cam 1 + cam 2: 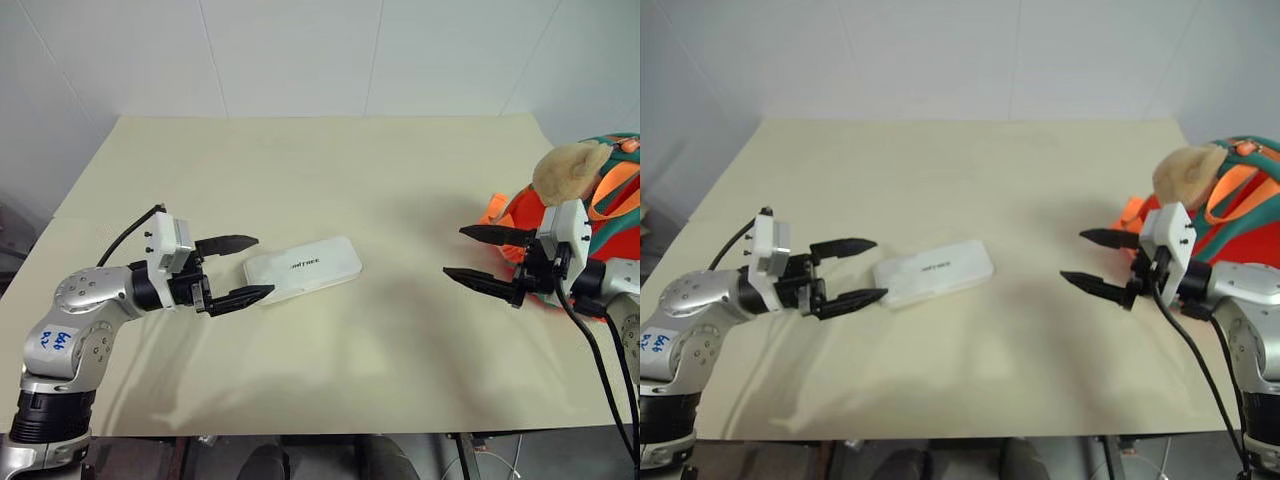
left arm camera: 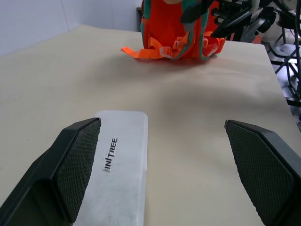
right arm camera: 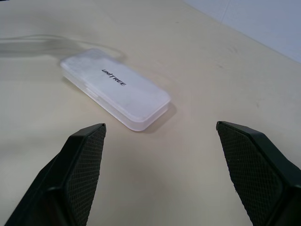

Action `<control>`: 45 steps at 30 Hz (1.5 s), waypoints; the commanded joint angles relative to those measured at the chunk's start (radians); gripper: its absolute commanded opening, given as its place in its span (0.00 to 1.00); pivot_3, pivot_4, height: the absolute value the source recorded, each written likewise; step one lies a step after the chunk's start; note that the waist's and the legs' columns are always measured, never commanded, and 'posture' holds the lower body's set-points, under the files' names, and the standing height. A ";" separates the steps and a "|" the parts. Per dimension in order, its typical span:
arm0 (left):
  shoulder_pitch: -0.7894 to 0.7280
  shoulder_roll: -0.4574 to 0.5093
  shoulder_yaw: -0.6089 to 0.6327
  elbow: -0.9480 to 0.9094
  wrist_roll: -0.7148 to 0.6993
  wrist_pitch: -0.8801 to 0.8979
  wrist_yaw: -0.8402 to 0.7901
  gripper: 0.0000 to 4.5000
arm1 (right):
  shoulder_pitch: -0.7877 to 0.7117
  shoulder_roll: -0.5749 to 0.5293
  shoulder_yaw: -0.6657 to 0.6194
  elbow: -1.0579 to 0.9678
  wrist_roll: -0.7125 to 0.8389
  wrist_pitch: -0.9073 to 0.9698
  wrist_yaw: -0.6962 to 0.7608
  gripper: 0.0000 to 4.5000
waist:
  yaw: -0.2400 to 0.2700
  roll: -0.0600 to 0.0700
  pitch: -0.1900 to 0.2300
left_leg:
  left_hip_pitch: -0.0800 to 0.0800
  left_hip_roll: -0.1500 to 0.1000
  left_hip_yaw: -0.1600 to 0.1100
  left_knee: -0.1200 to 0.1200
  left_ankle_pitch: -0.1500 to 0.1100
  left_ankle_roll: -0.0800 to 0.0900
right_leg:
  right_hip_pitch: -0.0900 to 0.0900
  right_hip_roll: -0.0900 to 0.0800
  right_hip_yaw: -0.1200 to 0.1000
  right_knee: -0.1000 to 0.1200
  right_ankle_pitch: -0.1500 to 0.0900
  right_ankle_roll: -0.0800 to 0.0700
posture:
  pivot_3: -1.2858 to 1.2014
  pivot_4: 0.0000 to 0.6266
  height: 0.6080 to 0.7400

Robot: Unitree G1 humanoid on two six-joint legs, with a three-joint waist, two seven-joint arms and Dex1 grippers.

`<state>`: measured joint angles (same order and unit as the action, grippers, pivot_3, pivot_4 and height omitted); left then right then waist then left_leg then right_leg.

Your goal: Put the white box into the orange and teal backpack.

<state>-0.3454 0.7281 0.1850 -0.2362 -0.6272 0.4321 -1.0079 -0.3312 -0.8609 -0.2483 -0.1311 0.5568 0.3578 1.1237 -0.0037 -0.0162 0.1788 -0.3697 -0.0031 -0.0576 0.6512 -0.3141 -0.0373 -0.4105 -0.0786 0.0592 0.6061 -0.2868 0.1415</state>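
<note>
The white box (image 1: 302,267) is lying flat on the table (image 1: 330,170), lettering up, at about 9 o'clock from the table's centre. The orange and teal backpack (image 1: 1230,215) is sitting at the 3 o'clock edge, well apart from the box, with a tan pompom (image 1: 568,170) resting on top of it and orange straps (image 2: 150,51) trailing onto the table.

The left gripper (image 1: 236,270) is hovering at the box's near end with its jaws released and spread wide; nothing is being held. The left wrist view suggests one finger is sitting over the box's end while the other is standing well clear of it. The right gripper (image 1: 484,256) is hanging just in front of the backpack, at about 3 o'clock from the box, jaws likewise released and empty, pointing toward the box.

Judged risks from this position:
- The box is flat and smooth-looking. Jaws closing off-centre, or across one corner only, would probably be pushing it along the table rather than gripping it.
- One finger over the lid may be pressing the box down instead of straddling it.
- No opening in the backpack can be made out. If the zipper is closed, or the mouth is facing away, the box would be striking fabric.
- The loose straps and pompom may be snagging the right gripper's fingers (image 1: 1095,260) during any attempt at holding the backpack.
- A long box held by one end may be sagging or twisting in transit.
</note>
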 commanded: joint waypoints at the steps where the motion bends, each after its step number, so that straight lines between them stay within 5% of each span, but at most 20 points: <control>1: -0.024 0.005 0.001 -0.020 -0.007 -0.002 -0.002 1.00 | -0.033 -0.013 0.001 0.005 -0.004 -0.011 0.009 0.99 | 0.000 0.000 0.000 | 0.000 0.000 0.000 0.000 0.000 0.000 | 0.000 0.000 0.000 0.000 0.000 0.000 | 0.52 0.24 1.00; 11: -0.003 0.023 0.025 -0.022 0.014 -0.002 0.015 0.96 | -0.145 0.044 0.118 0.115 -0.064 -0.074 0.040 1.00 | -0.001 0.000 0.000 | 0.000 0.000 0.000 0.000 0.000 0.000 | 0.000 0.000 0.000 0.000 0.000 0.000 | 0.52 0.24 1.00; 14: 0.039 0.041 0.054 -0.017 0.008 -0.011 -0.007 0.82 | -0.165 0.053 0.169 0.126 -0.114 -0.071 0.024 0.87 | -0.001 0.000 0.000 | 0.000 0.000 0.000 -0.001 0.000 0.000 | -0.001 0.000 0.000 0.000 0.000 0.000 | 0.52 0.24 1.00; 25: 0.099 0.055 0.063 0.089 0.090 -0.080 0.009 0.09 | -0.269 0.159 0.310 0.229 -0.246 -0.093 -0.024 0.05 | -0.001 0.000 0.000 | 0.000 0.000 0.000 -0.001 0.000 0.000 | -0.001 0.000 0.000 0.000 0.000 0.000 | 0.52 0.24 1.00; 27: 0.108 0.057 0.056 0.110 0.119 -0.087 0.024 0.00 | -0.291 0.187 0.330 0.272 -0.275 -0.108 -0.039 0.03 | -0.002 0.000 0.000 | 0.000 0.000 0.000 -0.001 0.000 0.000 | -0.001 0.000 0.000 0.000 0.000 0.000 | 0.52 0.24 1.00; 45: 0.119 -0.057 -0.016 0.096 0.238 0.097 0.331 0.00 | -0.532 0.415 0.395 0.773 -0.458 -0.283 -0.125 0.03 | -0.026 0.000 0.000 | -0.001 0.000 0.000 -0.002 0.001 -0.002 | -0.003 0.000 -0.001 0.005 0.000 0.000 | 0.52 0.24 1.00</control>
<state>-0.2167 0.6778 0.1768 -0.1061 -0.3886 0.5252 -0.6811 -0.8420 -0.4540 0.1531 0.6278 0.1007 0.1011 1.0029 -0.0294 -0.0161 0.1787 -0.3709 -0.0031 -0.0574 0.6493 -0.3130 -0.0393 -0.4133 -0.0790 0.0585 0.6108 -0.2869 0.1414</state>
